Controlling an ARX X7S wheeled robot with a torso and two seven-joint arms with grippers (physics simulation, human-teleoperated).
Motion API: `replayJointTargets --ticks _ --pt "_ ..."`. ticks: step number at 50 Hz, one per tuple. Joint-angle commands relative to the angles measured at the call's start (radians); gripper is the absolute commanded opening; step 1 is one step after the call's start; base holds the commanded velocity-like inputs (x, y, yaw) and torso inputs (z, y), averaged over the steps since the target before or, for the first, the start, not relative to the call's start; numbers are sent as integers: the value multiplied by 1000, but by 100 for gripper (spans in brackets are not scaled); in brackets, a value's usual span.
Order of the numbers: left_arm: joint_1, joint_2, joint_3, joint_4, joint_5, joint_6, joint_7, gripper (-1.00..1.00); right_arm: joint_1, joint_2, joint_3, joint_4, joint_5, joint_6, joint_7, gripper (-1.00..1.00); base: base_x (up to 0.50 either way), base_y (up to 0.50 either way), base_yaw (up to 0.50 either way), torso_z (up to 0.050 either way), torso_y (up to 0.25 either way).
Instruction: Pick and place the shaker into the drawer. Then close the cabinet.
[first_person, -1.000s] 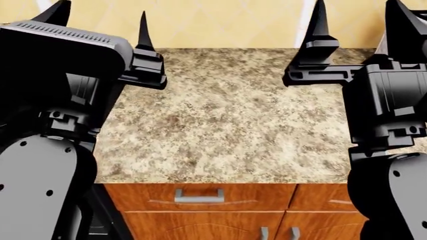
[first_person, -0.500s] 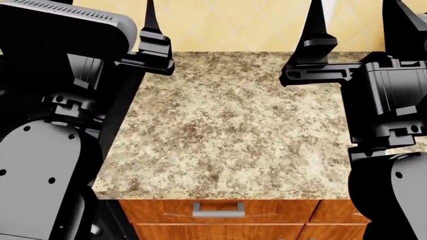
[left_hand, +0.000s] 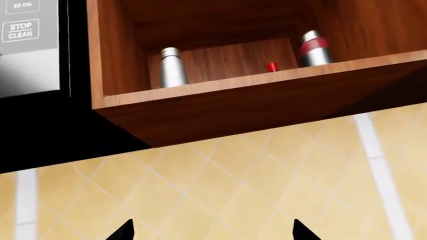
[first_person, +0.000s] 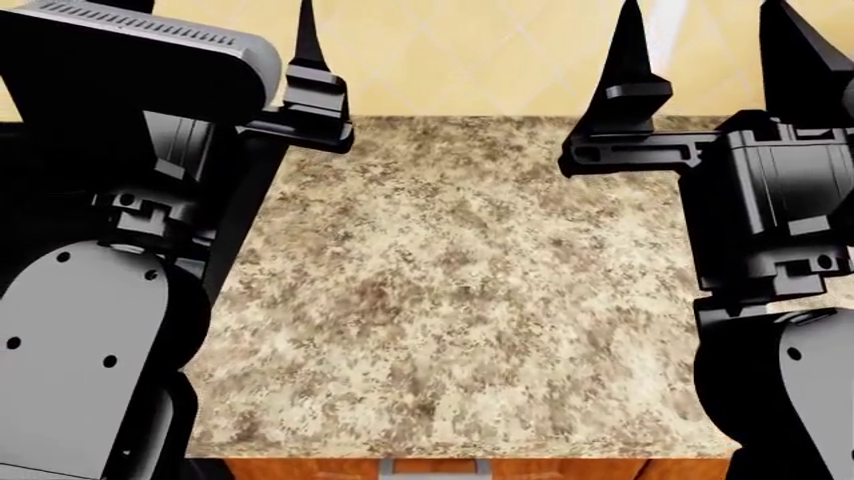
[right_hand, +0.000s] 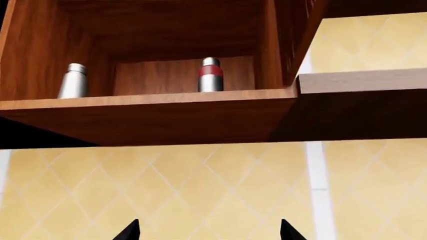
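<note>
Counter: a speckled beige granite top (first_person: 454, 300) fills the middle of the head view, its bare surface open between the two arms.
Counter edges: the far edge meets a yellow tiled wall (first_person: 467, 50) at 12 o'clock; the near edge sits at 6 o'clock, with a thin strip of orange-brown cabinet (first_person: 561, 468) front and a sliver of silver handle (first_person: 390, 468) just under it.
Left side: at 9 o'clock the granite ends against a black surface, mostly hidden by the left arm.
Left gripper (left_hand: 211, 233): fingers spread wide, pointing up toward the wall, holding nothing and touching nothing.
Right gripper (right_hand: 209, 232): fingers likewise wide apart, pointing up, empty, clear of every surface.
Overhead shelf: an open reddish-brown wooden compartment (left_hand: 220, 102) hangs above the tiled wall, in front of both wrist cameras.
Shakers: a plain silver shaker (left_hand: 173, 68) stands upright near the front of the compartment; a red-banded silver shaker (left_hand: 313, 48) stands upright well apart from it.
Small red object (left_hand: 272, 66): sits between them, too small to identify.
Beside the compartment: a grey appliance panel (left_hand: 30, 47) with a button reading STOP CLEAR.
</note>
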Motion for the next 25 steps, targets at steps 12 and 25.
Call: replayJointTargets --ticks 12,25 --pt "-5 -10 10 -3 -17 -1 -15 100 -3 13 3 -4 24 -4 14 100 200 -48 0 0 0" --pt "-171 -3 29 36 -37 -134 -13 100 210 13 33 -70 118 197 60 100 45 0 0 0 0"
